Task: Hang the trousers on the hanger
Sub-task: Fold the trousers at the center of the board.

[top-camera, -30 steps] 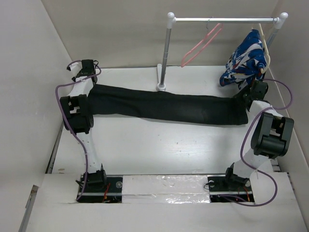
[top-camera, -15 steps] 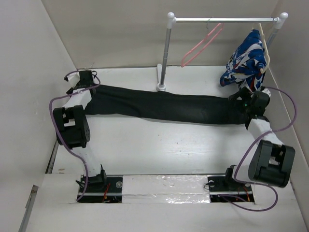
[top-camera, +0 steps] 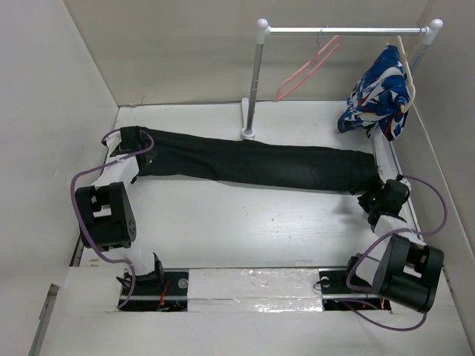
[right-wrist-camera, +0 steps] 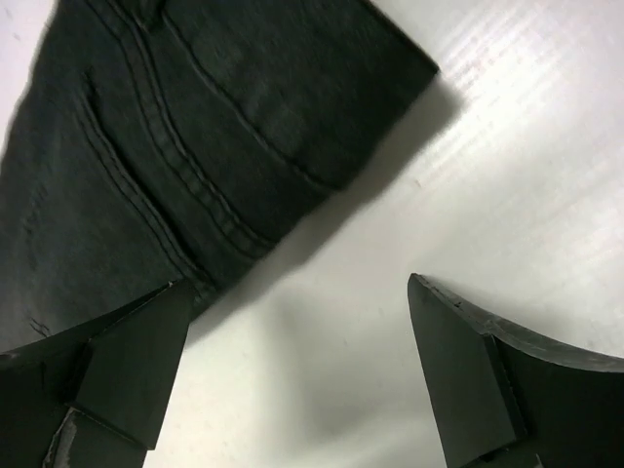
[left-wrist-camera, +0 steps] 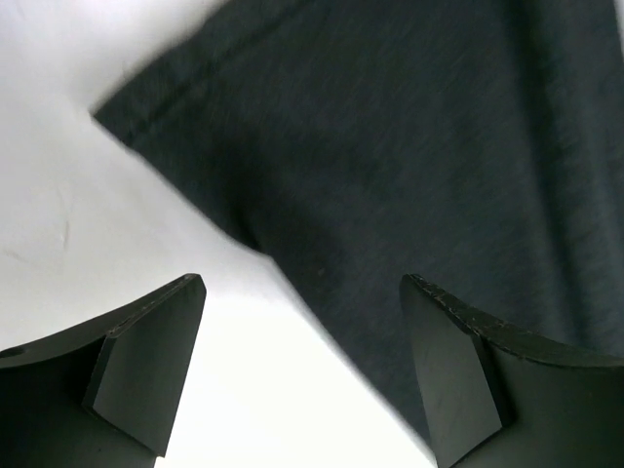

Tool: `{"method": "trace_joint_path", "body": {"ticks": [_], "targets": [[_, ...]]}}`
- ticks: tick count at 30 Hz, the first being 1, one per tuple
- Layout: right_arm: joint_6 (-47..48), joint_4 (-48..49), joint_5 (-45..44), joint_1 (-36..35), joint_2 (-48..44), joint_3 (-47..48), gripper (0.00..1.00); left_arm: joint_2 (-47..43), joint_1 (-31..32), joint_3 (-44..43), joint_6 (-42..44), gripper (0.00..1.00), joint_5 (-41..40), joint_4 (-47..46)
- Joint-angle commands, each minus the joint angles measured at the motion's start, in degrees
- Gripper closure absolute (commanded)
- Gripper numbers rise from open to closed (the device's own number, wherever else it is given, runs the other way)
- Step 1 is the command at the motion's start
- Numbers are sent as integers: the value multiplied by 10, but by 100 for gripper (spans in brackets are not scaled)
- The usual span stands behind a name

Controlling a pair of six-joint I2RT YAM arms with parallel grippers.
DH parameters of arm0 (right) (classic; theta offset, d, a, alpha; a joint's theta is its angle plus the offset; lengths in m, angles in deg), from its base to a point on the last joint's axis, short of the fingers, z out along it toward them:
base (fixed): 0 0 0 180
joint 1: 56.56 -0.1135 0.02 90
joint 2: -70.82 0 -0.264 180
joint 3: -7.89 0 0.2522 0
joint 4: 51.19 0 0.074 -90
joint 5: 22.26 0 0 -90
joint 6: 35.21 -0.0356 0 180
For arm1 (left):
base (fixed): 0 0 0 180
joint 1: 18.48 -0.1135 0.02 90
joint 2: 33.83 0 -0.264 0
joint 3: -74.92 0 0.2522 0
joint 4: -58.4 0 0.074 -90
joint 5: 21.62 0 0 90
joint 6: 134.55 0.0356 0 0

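The black trousers [top-camera: 260,163] lie flat and stretched across the table, leg hems at the left, waist at the right. My left gripper [top-camera: 132,142] is open over the hem end. In the left wrist view it [left-wrist-camera: 302,292] is empty, with the trousers' cloth [left-wrist-camera: 409,127] under and beyond the right finger. My right gripper [top-camera: 378,196] is open just near of the waist end. In the right wrist view it [right-wrist-camera: 292,292] is empty over bare table, with the stitched waist part [right-wrist-camera: 195,117] at the upper left. The pink hanger [top-camera: 308,68] hangs on the rail, empty.
A metal rail [top-camera: 341,31] stands at the back on an upright post [top-camera: 252,81] whose foot touches the trousers' far edge. A blue, white and red patterned garment [top-camera: 378,96] hangs at the rail's right end. White walls close in on both sides of the table [top-camera: 245,222].
Both arms have drawn back toward the near edge. The grippers moved from the far side of the trousers' ends to over or near of them. The trousers settled flat.
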Motion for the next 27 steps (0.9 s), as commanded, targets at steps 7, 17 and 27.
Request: {"method": "trace_joint_path", "body": {"ticks": [7, 17, 27], "targets": [[-35, 110, 89, 15, 152, 35, 12, 49, -10, 21, -33, 19, 61, -16], [-55, 157, 125, 27, 225, 56, 68, 130, -10, -20, -55, 35, 52, -46], [-19, 134, 121, 44, 115, -5, 100, 122, -23, -51, -29, 100, -86, 25]]}}
